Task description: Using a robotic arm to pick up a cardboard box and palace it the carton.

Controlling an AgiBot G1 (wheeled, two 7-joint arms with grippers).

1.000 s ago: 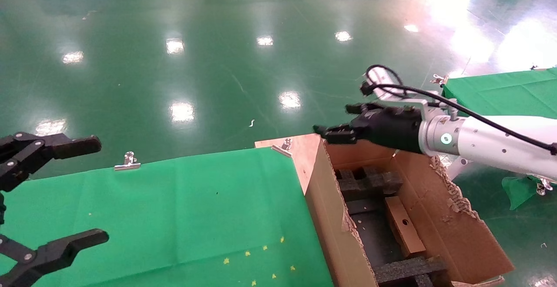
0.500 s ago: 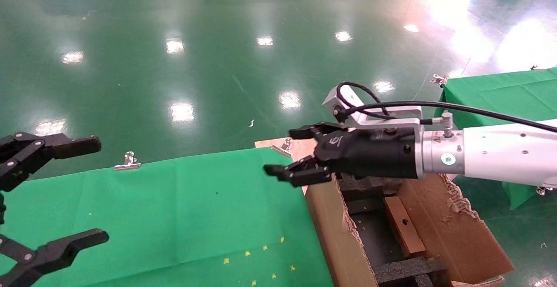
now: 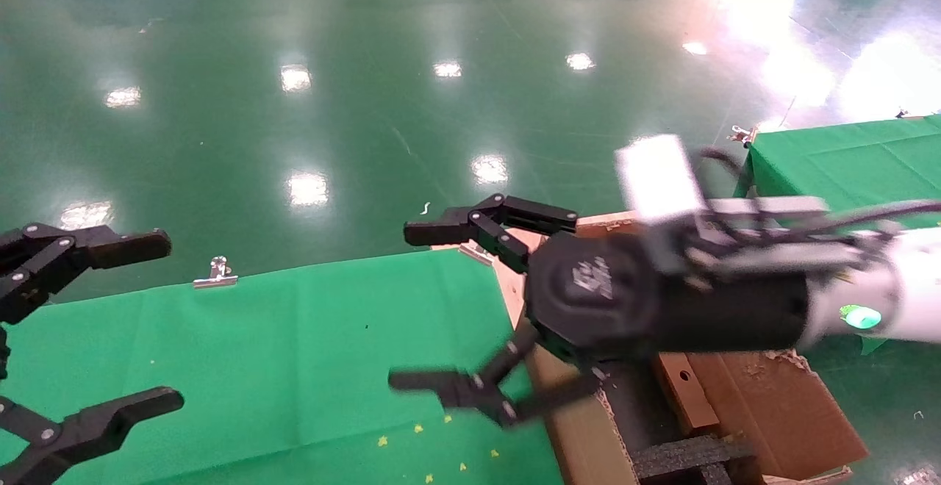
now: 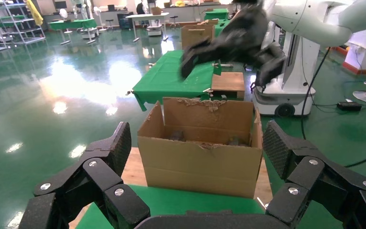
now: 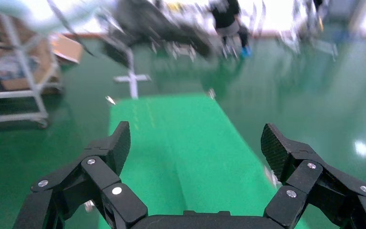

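Observation:
The small brown cardboard box (image 3: 682, 391), with a round hole in its face, lies inside the large carton (image 3: 775, 404) among black foam inserts; my right arm covers its far end. The right gripper (image 3: 420, 306) hangs open and empty over the green table's right edge, left of the carton. In the right wrist view this gripper (image 5: 196, 140) has only green cloth between its fingers. My left gripper (image 3: 158, 320) is parked open at the table's left edge. From the left wrist, the left gripper (image 4: 198, 143) faces the carton (image 4: 202, 157) across the table.
The green cloth table (image 3: 294, 338) has metal clips (image 3: 215, 273) on its far edge and yellow specks near the front. Black foam (image 3: 691, 457) fills the carton's near end. A second green table (image 3: 845, 154) stands at the back right. Shiny green floor lies beyond.
My right gripper has swung from above the carton's far end leftward and nearer, over the table's right edge, turning with its fingers spread. The left arm and small box stayed put.

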